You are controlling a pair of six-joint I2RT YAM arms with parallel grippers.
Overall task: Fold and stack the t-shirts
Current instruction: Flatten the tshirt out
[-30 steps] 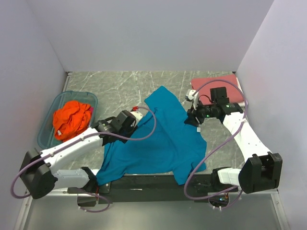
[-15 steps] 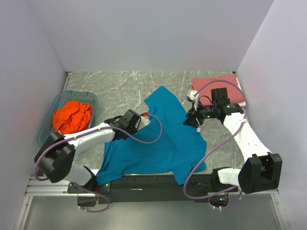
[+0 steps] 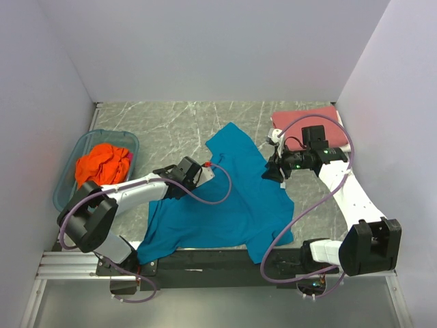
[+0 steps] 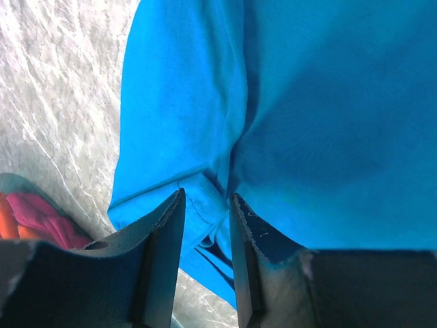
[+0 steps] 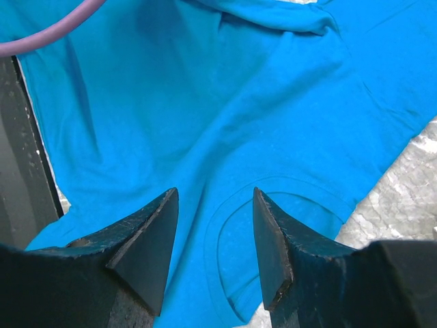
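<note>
Left gripper (image 4: 207,199) is open over teal t-shirt (image 4: 328,102) (sleeve)

The grey marbled table (image 3: 171,123) carries a teal t-shirt (image 3: 239,198) spread loosely across its middle, with the hem reaching the near edge. A dusty red t-shirt (image 3: 307,116) lies folded flat in the far right corner. A translucent blue tub (image 3: 63,188) stands on the left side.
</note>
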